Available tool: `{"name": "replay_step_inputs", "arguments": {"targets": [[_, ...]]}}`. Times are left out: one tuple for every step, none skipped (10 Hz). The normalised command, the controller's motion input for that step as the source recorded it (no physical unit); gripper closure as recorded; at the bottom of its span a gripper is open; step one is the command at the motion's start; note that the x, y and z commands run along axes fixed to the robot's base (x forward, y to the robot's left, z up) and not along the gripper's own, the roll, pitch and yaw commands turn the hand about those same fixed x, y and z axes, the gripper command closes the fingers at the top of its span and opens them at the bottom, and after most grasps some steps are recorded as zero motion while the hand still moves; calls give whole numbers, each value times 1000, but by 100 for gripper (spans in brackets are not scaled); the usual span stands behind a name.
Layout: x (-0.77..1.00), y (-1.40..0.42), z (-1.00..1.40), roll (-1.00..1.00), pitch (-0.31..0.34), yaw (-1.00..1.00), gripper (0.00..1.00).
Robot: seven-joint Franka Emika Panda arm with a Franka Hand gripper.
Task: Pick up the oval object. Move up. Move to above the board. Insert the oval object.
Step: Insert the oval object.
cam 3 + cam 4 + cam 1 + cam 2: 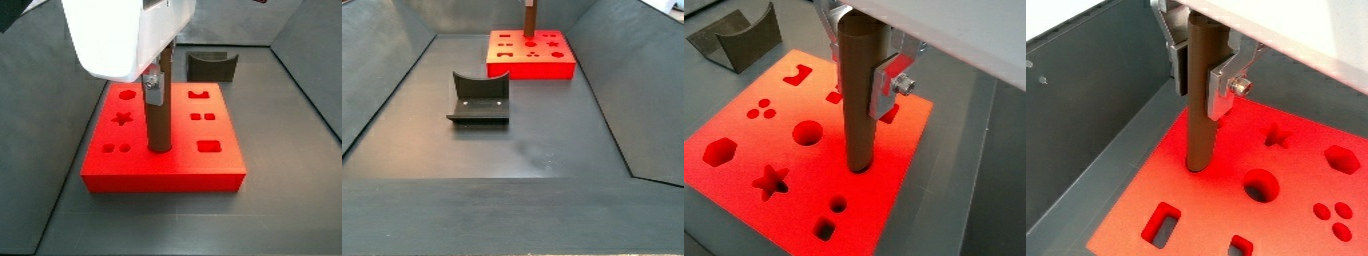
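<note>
I see the gripper [861,45] directly above the board [738,118], its jaws closed on the upper end of the oval object [858,110] — a tall, slim brown peg, held upright. In both wrist views a silver finger [1227,80] presses against the peg's side, w/ a screw head visible on the plate. The peg's lower end meets the board's top, approx. at a cut-out; whether it sits inside the hole or just on the surface, I cannot tell.

In a side view the board [167,165] shows as a bright red block on the dark grey floor, w/ the peg [156,120] standing near its middle and the white gripper [151,80] body covering the peg's top. Star, round and square cut-outs lie on either side of the peg.

The fixture [478,98] — a dark bracket on a base plate — stands on the floor well apart from the board [529,62], farther from that camera.
</note>
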Motion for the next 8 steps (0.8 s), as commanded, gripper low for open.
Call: {"name": "replay_step_inputs", "arguments": {"targets": [[31,0,-71,30,0,46,100],[0,0,-114,17,0,23,100],[0,-6,-129,29,0,46,100],[0,-17,-160,57,0,194,100],[0,-40,-149,70,0,234,100],[0,-57,-149,67,0,203,100],[0,-66,-131,60,0,194,100],[0,-57,-97,47,0,154,100]]}}
